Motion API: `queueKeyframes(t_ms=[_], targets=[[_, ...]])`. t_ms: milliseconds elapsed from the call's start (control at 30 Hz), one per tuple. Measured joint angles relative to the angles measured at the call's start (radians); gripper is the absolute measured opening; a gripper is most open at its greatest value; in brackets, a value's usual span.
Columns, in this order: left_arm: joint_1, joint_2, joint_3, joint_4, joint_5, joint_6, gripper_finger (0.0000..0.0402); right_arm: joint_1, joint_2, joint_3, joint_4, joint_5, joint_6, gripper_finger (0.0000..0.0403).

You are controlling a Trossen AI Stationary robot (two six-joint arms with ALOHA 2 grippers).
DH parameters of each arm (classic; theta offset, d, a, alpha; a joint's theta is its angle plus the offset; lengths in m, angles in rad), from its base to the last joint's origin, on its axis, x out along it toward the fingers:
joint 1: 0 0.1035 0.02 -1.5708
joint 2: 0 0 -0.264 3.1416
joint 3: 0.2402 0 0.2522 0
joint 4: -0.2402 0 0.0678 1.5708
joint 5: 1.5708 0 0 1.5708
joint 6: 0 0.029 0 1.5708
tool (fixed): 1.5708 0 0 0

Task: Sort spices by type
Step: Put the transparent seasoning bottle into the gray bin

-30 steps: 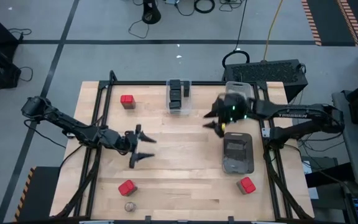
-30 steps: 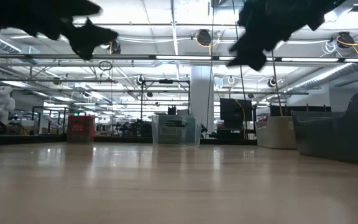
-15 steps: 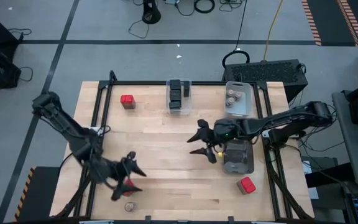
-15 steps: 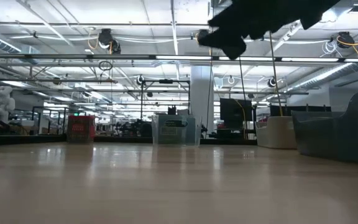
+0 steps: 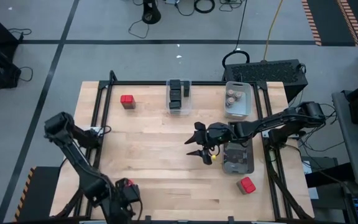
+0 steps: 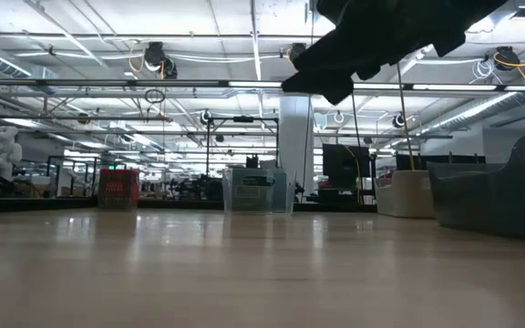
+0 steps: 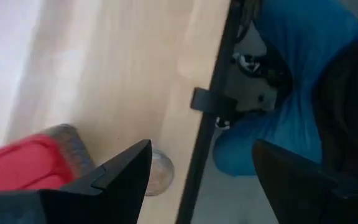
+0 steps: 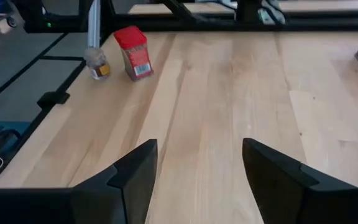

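My left gripper (image 5: pixel 123 199) is open at the table's near left corner, low over a small round tan-topped jar (image 7: pixel 158 174) that stands on the wood near the table edge, next to one finger. A red tin (image 5: pixel 125 184) stands right beside it and shows in the left wrist view (image 7: pixel 23 165). My right gripper (image 5: pixel 197 145) hangs open above the table's middle, left of the dark bin (image 5: pixel 237 157). Other red tins stand at the far left (image 5: pixel 127 101) and near right (image 5: pixel 247 185).
A clear bin (image 5: pixel 178 95) with dark tins and a white bin (image 5: pixel 237 99) with round jars sit at the far edge. A black frame rail (image 7: pixel 207 124) runs along the table edge by my left gripper. Bare wood (image 5: pixel 160 149) lies between the arms.
My left gripper has swung from the table's left middle toward the near edge, down to the red tin and jar in the near left corner, staying open. My right gripper has moved from over the white bin toward the near edge and left, beside the dark bin, still open.
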Motion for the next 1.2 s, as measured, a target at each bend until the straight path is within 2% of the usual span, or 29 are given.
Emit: queueKeyframes(t_ms=[200,367,567,967,1200], targets=[[-0.004,0.083,0.016,-0.001,0.010,0.106,0.0281,0.018,0.000,0.000,0.048,0.000,-0.023,0.0219],[-0.019,0.142,0.016,-0.018,0.071,0.237,0.0281,0.034,0.000,0.000,0.043,0.000,-0.023,0.0219],[-0.027,0.184,0.015,-0.107,0.107,0.277,0.0281,0.039,0.000,0.000,0.043,0.001,-0.023,0.0219],[-0.028,0.221,0.015,-0.101,0.091,0.385,0.0281,0.039,0.000,0.000,0.043,0.002,-0.041,0.0219],[-0.027,0.248,0.014,-0.102,0.120,0.400,0.0281,0.039,0.000,0.000,0.042,0.002,-0.049,0.0219]])
